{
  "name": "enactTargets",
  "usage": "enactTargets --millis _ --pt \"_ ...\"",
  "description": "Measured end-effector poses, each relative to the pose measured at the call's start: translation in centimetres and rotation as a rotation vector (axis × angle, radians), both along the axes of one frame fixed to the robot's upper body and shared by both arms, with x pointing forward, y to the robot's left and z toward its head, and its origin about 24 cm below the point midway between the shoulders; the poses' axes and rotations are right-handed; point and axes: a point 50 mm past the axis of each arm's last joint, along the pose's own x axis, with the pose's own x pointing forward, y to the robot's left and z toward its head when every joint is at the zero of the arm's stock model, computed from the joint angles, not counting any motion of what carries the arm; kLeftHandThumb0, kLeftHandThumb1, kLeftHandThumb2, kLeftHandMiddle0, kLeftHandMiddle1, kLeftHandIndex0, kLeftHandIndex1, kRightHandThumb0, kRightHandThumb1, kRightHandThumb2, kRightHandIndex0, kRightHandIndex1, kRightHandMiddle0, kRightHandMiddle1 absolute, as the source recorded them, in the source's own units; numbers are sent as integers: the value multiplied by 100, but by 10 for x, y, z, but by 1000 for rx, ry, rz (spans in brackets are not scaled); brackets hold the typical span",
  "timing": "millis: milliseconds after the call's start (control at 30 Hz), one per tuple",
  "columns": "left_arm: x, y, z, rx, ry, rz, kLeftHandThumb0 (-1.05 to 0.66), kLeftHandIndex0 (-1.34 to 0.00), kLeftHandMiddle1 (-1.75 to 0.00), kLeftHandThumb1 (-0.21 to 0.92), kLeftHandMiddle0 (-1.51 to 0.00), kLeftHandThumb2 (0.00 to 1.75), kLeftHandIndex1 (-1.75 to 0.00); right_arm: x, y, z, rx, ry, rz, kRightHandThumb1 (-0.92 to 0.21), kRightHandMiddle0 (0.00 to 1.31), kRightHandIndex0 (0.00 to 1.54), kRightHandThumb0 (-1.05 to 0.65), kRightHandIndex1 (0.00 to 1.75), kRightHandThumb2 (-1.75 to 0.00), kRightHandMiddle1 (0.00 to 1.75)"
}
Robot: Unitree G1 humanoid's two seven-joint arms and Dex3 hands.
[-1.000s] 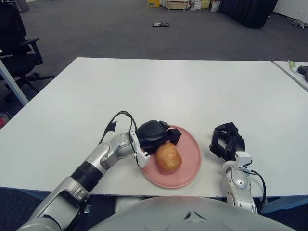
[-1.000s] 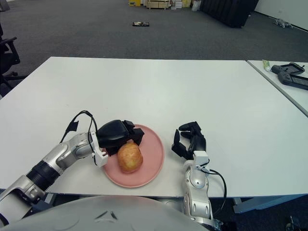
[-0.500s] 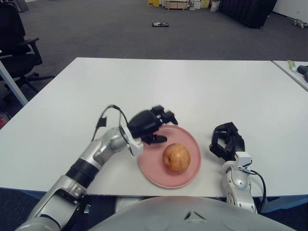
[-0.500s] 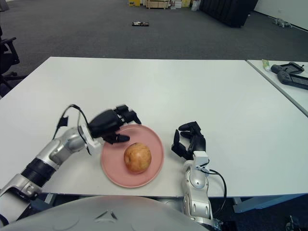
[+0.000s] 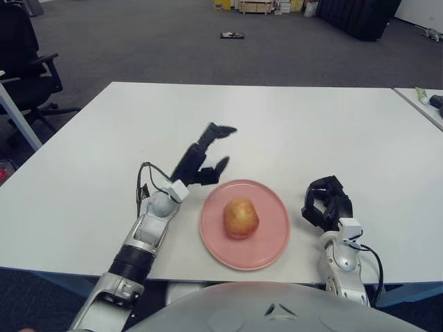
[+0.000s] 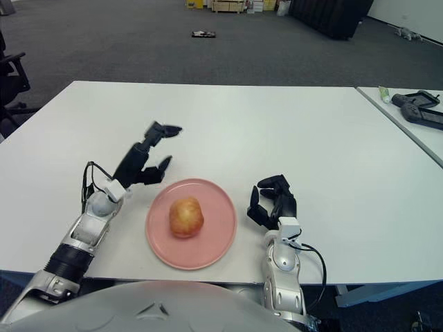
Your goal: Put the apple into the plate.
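The apple (image 5: 241,218) now sits alone in the pink plate (image 5: 275,242).
The left hand (image 5: 202,157) has let go and lifted away, fingers spread; the right hand (image 5: 327,203) rests curled, holding nothing. The job looks done.

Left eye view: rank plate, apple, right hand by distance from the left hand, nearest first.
From the left hand, raised open over the table:
1. Plate, just to its right and nearer the robot.
2. Apple, at the plate's centre.
3. Right hand, parked beyond the plate's right rim.

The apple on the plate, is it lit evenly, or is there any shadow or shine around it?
Left eye view: the apple shows a pale sheen on top, a faint shadow on the pink plate. Right eye view: soft, even light; the white table has no glare.
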Motion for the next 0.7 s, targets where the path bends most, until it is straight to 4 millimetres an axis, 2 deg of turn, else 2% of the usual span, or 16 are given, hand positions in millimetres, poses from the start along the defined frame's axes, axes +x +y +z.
enactTargets --millis 133,233,500,700 --pt "0 9 14 -234 6 69 -61 0 -112 87 -26 93 -138 0 0 0 1 -1 1 -50 47 103 -42 175 -110 175" --pt "-4 20 14 -425 53 135 -60 -1 -118 87 -30 95 -144 0 1 0 0 -2 2 -51 46 102 -42 175 -109 175" --pt "-12 38 -24 -647 255 276 -61 -23 -134 87 -41 101 -156 0 0 0 1 -1 4 -52 45 101 -42 175 -107 175" --pt "-15 39 -35 -704 312 309 -57 -30 -140 83 -41 109 -162 0 1 0 5 1 5 -52 45 101 -42 175 -107 175"
